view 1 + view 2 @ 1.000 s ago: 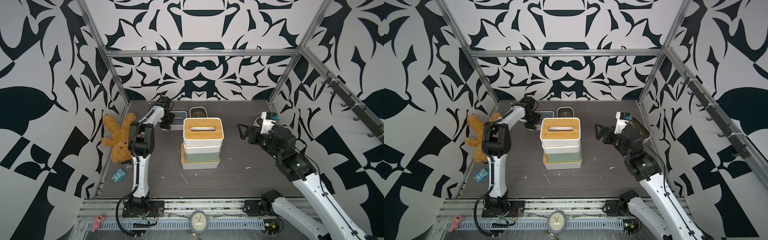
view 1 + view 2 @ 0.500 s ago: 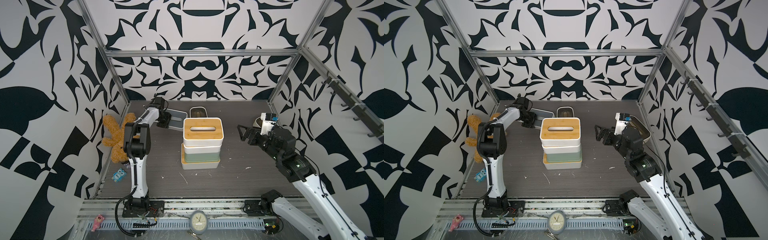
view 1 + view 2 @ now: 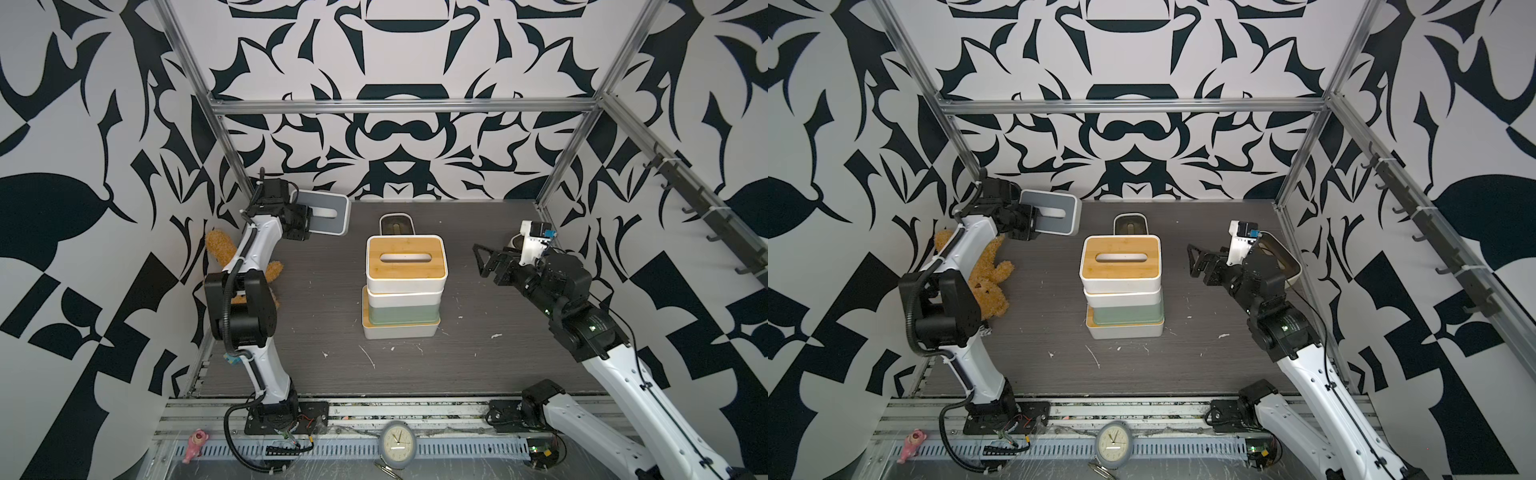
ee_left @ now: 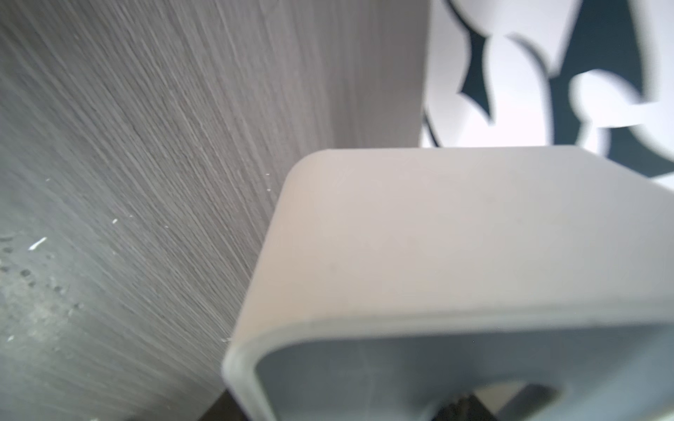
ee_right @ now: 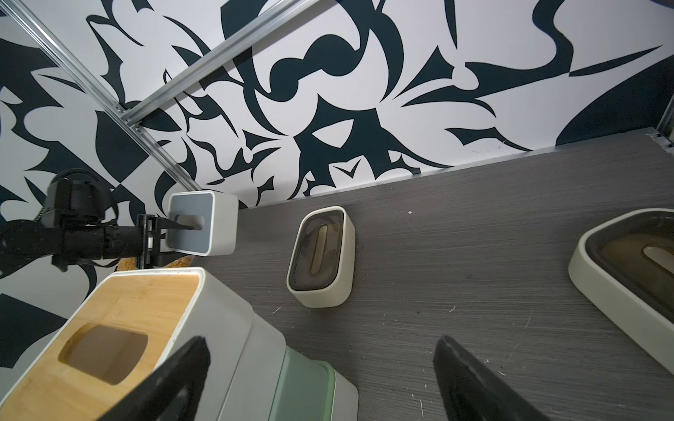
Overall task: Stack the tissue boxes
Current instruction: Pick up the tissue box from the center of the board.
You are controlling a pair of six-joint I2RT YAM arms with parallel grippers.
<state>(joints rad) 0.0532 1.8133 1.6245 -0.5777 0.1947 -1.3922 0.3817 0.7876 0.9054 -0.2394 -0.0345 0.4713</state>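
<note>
Holding: left tool (image 3: 311,219) pinches the grey-lidded box (image 3: 334,203), one finger in the lid slot; the box is off the table (image 3: 316,324), tipped on its side, near the back left corner.
Right tool: right tool (image 3: 483,261) spread wide, holding nothing, hovers right of the stack.
Stack: mid-table, top bamboo-lid box (image 3: 415,272), then white box (image 3: 403,297), mint green box (image 3: 399,316), bottom box (image 3: 399,331).
Loose: cream box (image 3: 396,224) flat on the table just behind the stack; second cream box (image 3: 1277,257) by the right wall.
Toy: plush animal (image 3: 988,286) by the left wall.
</note>
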